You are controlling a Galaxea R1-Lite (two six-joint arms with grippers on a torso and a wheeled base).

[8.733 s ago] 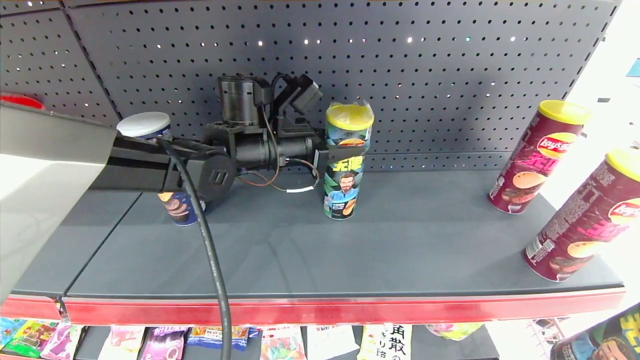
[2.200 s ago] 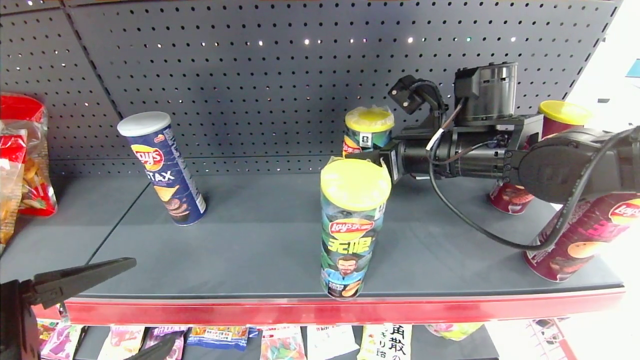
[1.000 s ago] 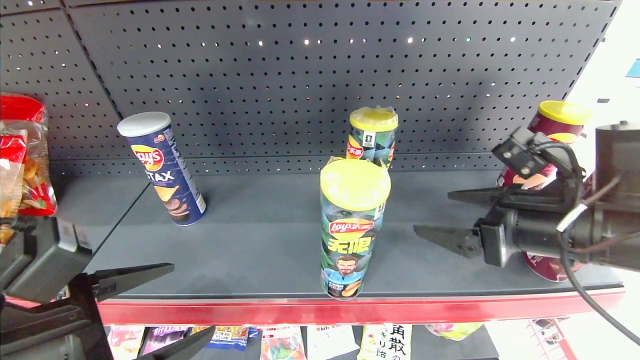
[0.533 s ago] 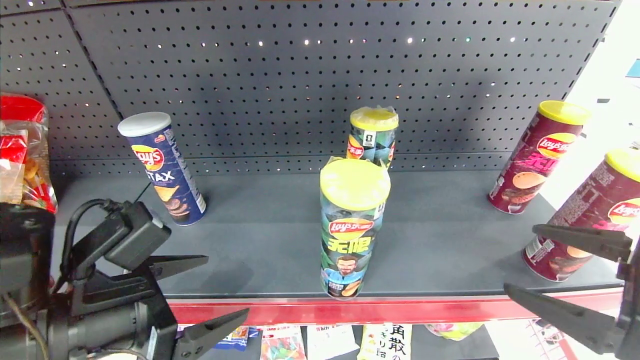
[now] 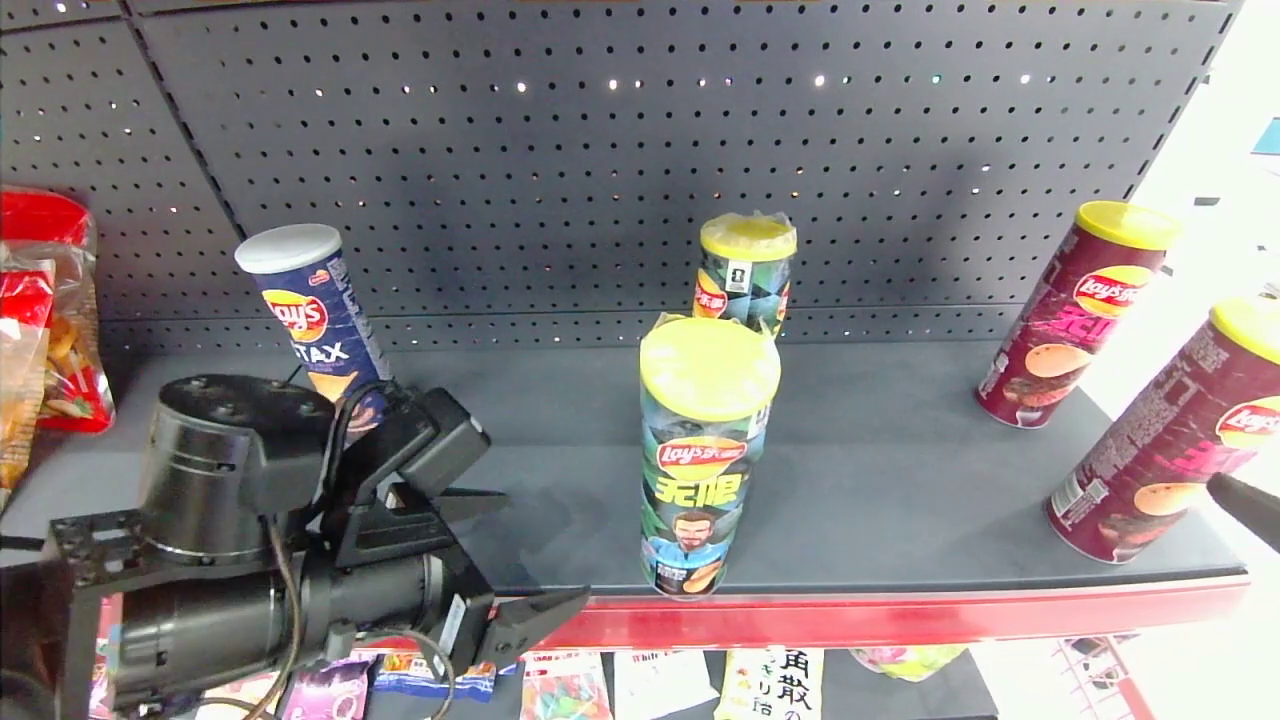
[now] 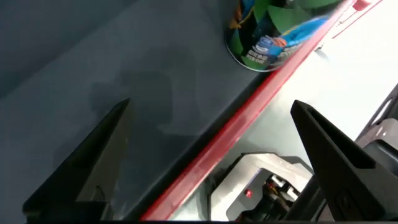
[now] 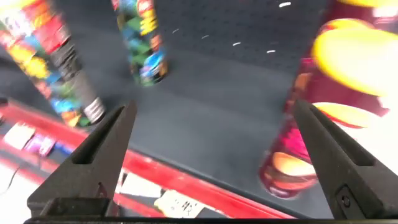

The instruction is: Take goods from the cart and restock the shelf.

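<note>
Two green cans with yellow lids stand upright on the grey shelf (image 5: pixel 880 480), one at the front edge (image 5: pixel 708 450) and one at the back (image 5: pixel 745 270). My left gripper (image 5: pixel 520 555) is open and empty, low at the shelf's front edge, left of the front can. In the left wrist view my left gripper (image 6: pixel 210 106) spans the shelf's red edge, with the can's base (image 6: pixel 273 37) beyond it. My right gripper (image 7: pixel 212 109) is open and empty, facing the shelf from the right. One of its fingers (image 5: pixel 1243 506) shows at the right edge.
A blue can (image 5: pixel 315 320) stands at the back left. Two maroon cans (image 5: pixel 1080 310) (image 5: pixel 1170 440) stand at the right. A snack bag (image 5: pixel 40 300) sits at the far left. Packets (image 5: pixel 660 685) hang below the red shelf edge (image 5: pixel 900 612).
My right gripper let go of the back green can and drew away to the right, almost out of the head view. My left arm has come rightward along the shelf front.
</note>
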